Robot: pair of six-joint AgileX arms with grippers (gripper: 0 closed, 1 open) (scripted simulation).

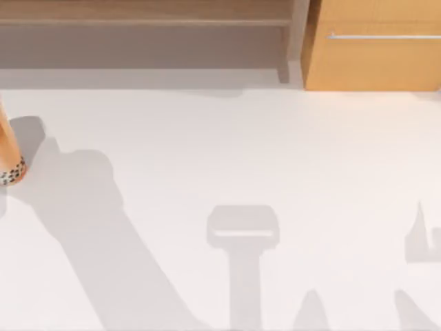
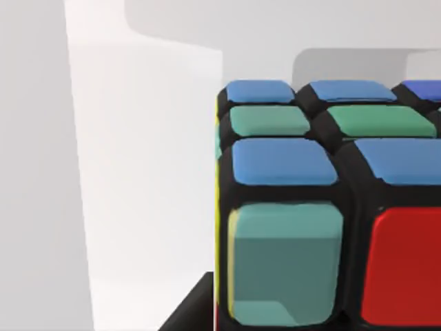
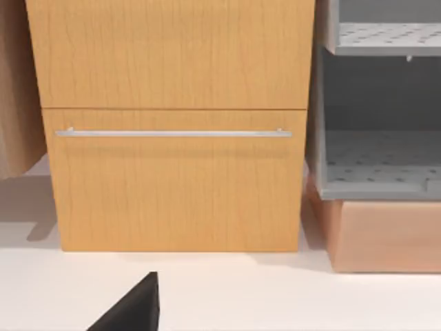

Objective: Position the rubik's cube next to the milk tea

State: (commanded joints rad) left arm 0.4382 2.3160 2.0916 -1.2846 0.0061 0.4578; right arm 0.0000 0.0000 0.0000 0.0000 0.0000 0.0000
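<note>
White table [image 1: 275, 152] took up most of the top view, crossed by grey shadows of the arms, the arms themselves out of frame. Along the far edge ran a low wooden shelf unit [image 1: 145, 34], cut off by the frame's top, and to its right a wooden drawer cabinet [image 1: 375, 55] with a thin metal bar handle [image 1: 382, 36], also cropped. The right wrist view faced that cabinet [image 3: 172, 138] head on, handle [image 3: 172, 132] across the drawer front, a grey shelf rack [image 3: 379, 131] on a tan base just beside it, cropped at the frame edge. A black wedge low in that view [image 3: 134, 307] looked like part of the right gripper, too little visible to say whether its fingers were apart or together. The rubik's cube [image 2: 324, 207] loomed very close in the left wrist view, cut off at two edges; blue, green, teal and red stickers visible, a yellow sliver on the side face. A black piece beneath its corner [image 2: 193, 310] was likely part of the left gripper; cannot tell whether it was clamping the cube or open. The cube's place on the table could not be made out. The milk tea [image 1: 9, 155] sat at the table's far left edge, mostly cropped, only a tan-orange sliver and the dotted base band showing.
</note>
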